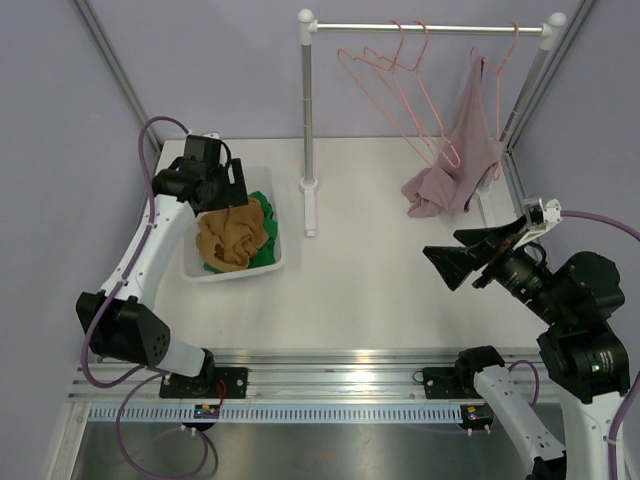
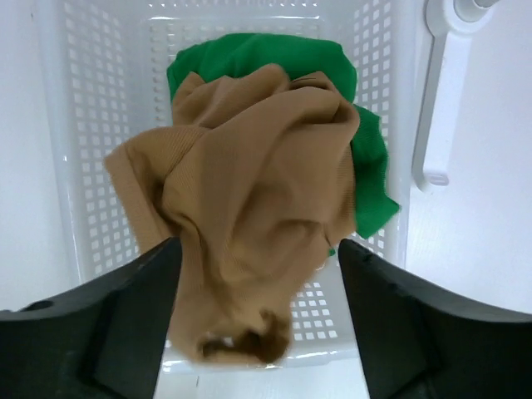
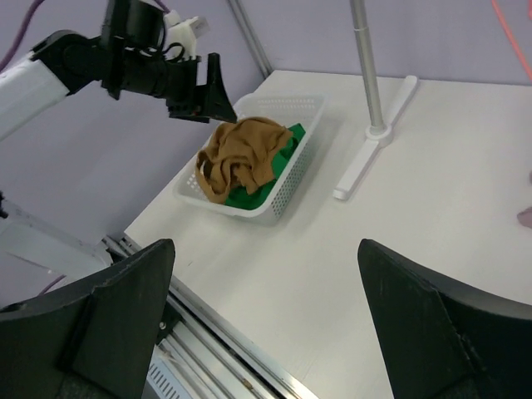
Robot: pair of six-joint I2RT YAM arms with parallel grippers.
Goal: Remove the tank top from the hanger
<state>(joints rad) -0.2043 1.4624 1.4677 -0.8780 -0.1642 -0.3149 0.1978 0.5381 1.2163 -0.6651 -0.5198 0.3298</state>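
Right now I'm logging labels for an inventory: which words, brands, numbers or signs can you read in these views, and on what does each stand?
None can be read.
The white basket, tan garment, green garment, pink tank top and rack show no print.
The small board by the left arm's base is too small to read.

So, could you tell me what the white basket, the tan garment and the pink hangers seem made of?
The white perforated basket looks like glossy moulded plastic, with a regular grid of holes. The crumpled tan garment looks like soft, matte, finely ribbed knit, folding loosely. The thin pink hangers could be coated wire or plastic; too small to tell.
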